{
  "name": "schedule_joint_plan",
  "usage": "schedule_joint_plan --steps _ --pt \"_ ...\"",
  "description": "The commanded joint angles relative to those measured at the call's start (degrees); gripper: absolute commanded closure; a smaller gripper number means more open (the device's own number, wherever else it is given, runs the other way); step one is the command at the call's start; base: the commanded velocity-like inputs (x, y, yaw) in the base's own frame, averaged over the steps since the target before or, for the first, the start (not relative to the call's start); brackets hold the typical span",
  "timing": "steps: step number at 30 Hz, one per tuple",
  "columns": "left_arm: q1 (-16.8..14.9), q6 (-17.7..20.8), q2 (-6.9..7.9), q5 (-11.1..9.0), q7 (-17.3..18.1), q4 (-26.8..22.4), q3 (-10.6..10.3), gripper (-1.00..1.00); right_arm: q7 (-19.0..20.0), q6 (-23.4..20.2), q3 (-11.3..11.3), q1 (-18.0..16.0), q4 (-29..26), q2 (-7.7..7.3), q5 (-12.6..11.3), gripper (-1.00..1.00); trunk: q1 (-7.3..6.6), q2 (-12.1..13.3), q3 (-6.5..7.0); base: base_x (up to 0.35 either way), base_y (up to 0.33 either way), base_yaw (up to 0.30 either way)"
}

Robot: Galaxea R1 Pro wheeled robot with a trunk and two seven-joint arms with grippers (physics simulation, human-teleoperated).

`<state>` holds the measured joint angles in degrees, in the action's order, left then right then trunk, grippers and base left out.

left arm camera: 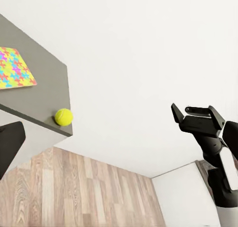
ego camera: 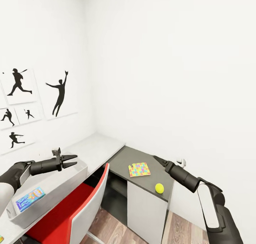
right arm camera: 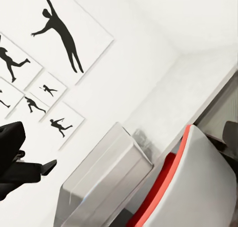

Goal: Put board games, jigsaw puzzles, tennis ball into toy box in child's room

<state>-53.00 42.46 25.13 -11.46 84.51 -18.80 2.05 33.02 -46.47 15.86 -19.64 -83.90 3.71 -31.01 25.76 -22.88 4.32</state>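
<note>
The toy box [ego camera: 67,182] is a light-grey tray on the pale table [ego camera: 96,148] at the left, and a blue board game [ego camera: 30,199] lies flat inside it. My left gripper [ego camera: 71,160] hovers open and empty over the box's far end. A jigsaw puzzle [ego camera: 139,169] and the yellow tennis ball [ego camera: 159,188] rest on the dark grey desk section [ego camera: 142,157]; both also show in the left wrist view, the puzzle [left arm camera: 15,68] and the ball [left arm camera: 63,116]. My right gripper [ego camera: 157,160] hangs above that section, right of the puzzle, and is seen open and empty [left arm camera: 193,110].
A red and white chair [ego camera: 85,201] stands tucked under the desk between the two arms. White walls close the corner, with black sports silhouettes [ego camera: 60,93] on the left wall. Wood-plank floor [ego camera: 177,229] lies below. A sliver of something colourful [ego camera: 1,239] shows at the bottom-left corner.
</note>
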Motion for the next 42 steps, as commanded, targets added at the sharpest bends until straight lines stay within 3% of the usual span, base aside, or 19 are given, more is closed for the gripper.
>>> schedule_joint_plan --steps 1,22,42 --pt "0.01 0.59 0.01 0.03 0.18 -0.01 0.06 -1.00 0.20 -0.37 0.15 -0.05 0.02 0.07 -0.02 -1.00 0.02 -0.04 0.04 -0.003 0.000 -0.229" --pt "0.01 0.52 0.01 0.03 0.12 -0.01 -0.64 -1.00 0.14 -0.37 0.22 -0.05 0.05 0.07 -0.02 -1.00 0.02 -0.04 1.31 -0.004 0.000 -0.229" --pt "0.01 0.52 0.09 0.03 0.12 -0.01 -1.34 -1.00 0.01 -0.27 0.22 -0.05 0.05 0.07 -0.02 -1.00 0.02 -0.04 2.52 -0.115 0.000 -0.229"
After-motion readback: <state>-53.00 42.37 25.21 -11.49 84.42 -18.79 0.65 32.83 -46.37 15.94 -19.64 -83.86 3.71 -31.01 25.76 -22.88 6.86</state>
